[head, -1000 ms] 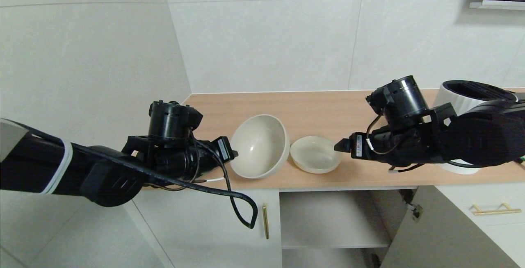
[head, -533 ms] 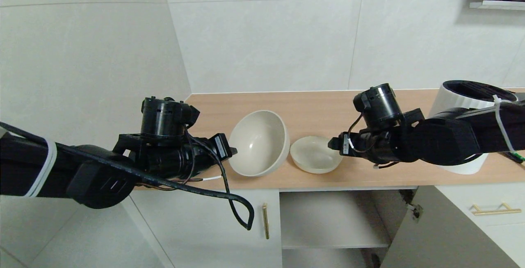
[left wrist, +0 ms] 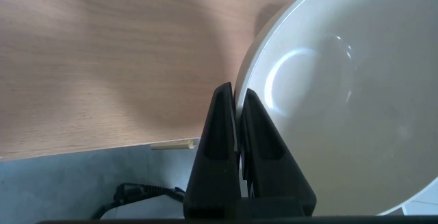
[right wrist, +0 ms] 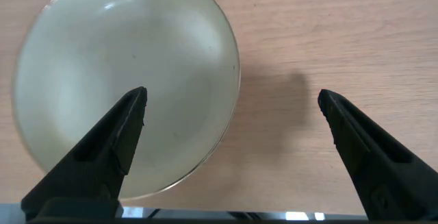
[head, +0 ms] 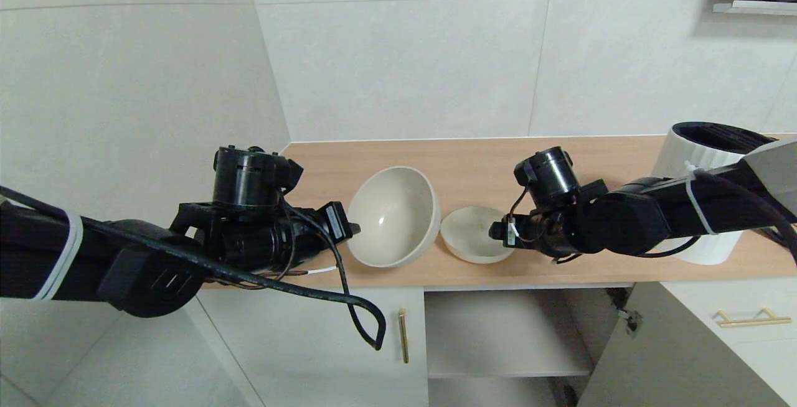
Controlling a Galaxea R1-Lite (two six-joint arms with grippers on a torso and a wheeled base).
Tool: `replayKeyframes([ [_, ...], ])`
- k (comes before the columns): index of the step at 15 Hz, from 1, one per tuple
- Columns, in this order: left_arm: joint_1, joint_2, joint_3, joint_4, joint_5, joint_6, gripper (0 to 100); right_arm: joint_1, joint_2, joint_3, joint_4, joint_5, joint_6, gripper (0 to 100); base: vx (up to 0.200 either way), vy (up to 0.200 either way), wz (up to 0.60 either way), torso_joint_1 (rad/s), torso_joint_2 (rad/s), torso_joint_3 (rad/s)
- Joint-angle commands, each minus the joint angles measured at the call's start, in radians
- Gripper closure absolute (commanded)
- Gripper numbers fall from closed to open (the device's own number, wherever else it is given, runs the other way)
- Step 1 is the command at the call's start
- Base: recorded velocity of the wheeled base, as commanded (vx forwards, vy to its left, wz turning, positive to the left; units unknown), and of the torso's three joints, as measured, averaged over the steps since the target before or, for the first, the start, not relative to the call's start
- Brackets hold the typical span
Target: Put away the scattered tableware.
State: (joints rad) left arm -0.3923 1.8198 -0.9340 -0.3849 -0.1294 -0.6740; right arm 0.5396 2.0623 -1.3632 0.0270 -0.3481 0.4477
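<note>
Wooden counter (head: 473, 164) – runs across the middle of the frame, from the tiled corner at centre-left to the right edge.

Cabinet (head: 510, 373) – below the counter, lower centre, with its door open and a shelf showing; a brass handle (head: 403, 335) sits on the closed door to its left.

White ribbed container (head: 697, 152) – upright at the counter's right end, partly behind the right arm.

Large bowl (head: 392, 217) – cream, centre of the frame near the counter's front edge, tipped steeply so its hollow faces the camera. It stands just beside the small bowl.

Small bowl (head: 473, 233) – pale, shallow, upright on the counter right of centre.

Left gripper (head: 352, 229) – at the large bowl's left rim, jaws closed tight on that rim (left wrist: 236, 114).

Right gripper (head: 495, 231) – at the small bowl's right side, jaws spread wide (right wrist: 231, 95), one finger (right wrist: 123, 138) over the bowl's hollow and the other over bare counter. Whether it touches the bowl cannot be told.
</note>
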Motion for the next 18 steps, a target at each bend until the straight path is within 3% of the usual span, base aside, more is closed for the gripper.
replayKeyframes([
  [1,0.0,0.0,0.001,0.0,0.001,-0.001,100,0.0,0.013,-0.001,0.001,0.0,0.0,0,0.0,0.0,0.0,0.0,0.0,0.0],
  [5,0.0,0.001,0.001,0.0,-0.001,0.001,100,-0.001,0.013,0.004,0.001,0.0,-0.01,0,0.0,0.0,0.0,0.0,0.0,0.0],
  [6,0.0,0.001,0.001,0.0,-0.001,0.001,100,-0.001,0.013,0.004,0.001,0.0,-0.01,100,0.0,0.0,0.0,0.0,0.0,0.0],
  [14,0.0,0.001,0.004,0.001,0.001,0.001,100,-0.001,-0.021,0.029,0.005,0.001,-0.007,100,0.0,0.0,0.0,0.0,0.0,0.0],
  [18,-0.013,-0.037,0.093,-0.002,0.002,0.007,100,-0.001,-0.166,0.138,0.007,0.012,-0.012,100,0.0,0.0,0.0,0.0,0.0,0.0],
])
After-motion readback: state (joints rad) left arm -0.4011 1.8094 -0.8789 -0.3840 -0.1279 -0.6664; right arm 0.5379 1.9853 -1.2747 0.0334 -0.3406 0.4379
